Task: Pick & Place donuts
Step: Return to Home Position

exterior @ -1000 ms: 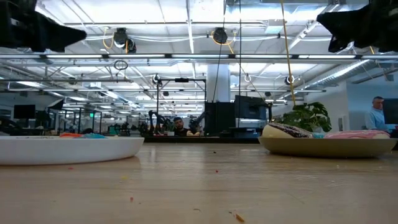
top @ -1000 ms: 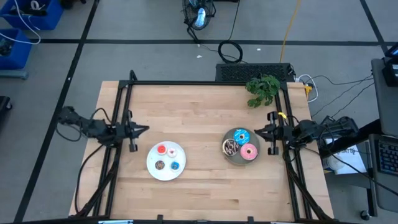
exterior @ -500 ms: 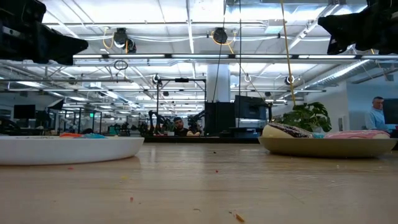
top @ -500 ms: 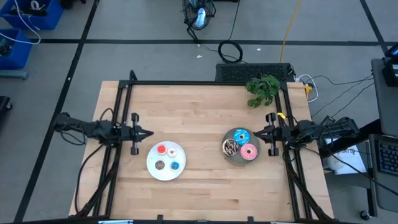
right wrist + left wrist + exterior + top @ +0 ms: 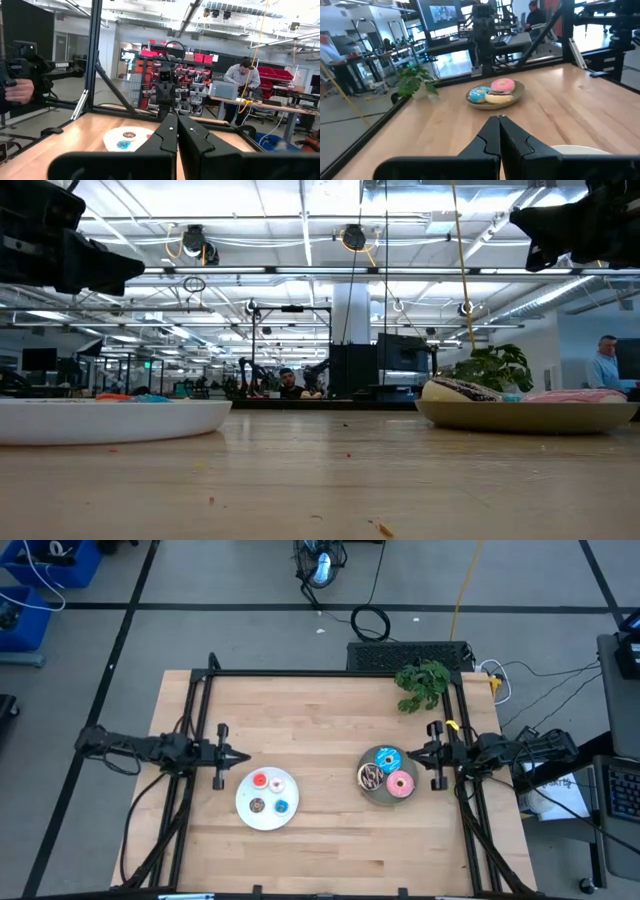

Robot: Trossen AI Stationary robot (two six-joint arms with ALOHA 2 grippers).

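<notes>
Both arms sit out at the table's edges, and nothing is left between either pair of jaws. The left gripper [image 5: 232,754], at mid-left of the overhead picture, points toward the centre; in its wrist view the two fingers are pressed together with nothing between them. The right gripper [image 5: 414,752], at mid-right, faces it, pinched closed and empty too.

The donuts all lie flat on plates. The white plate [image 5: 268,821] lies just below and to the right of the left tip and holds the red donut [image 5: 261,780], the small brown donut [image 5: 257,805] and the small blue donut [image 5: 281,806]. The grey plate [image 5: 380,801] lies just below and to the left of the right tip and carries the blue sprinkled donut [image 5: 387,759], the dark brown donut [image 5: 371,776] and the pink donut [image 5: 401,784].

Being rings, they offer no long axis to line up with. Each plate is off to one side of its nearer arm's jaws, not under them, so I would say pulling back to rest should clear both.
</notes>
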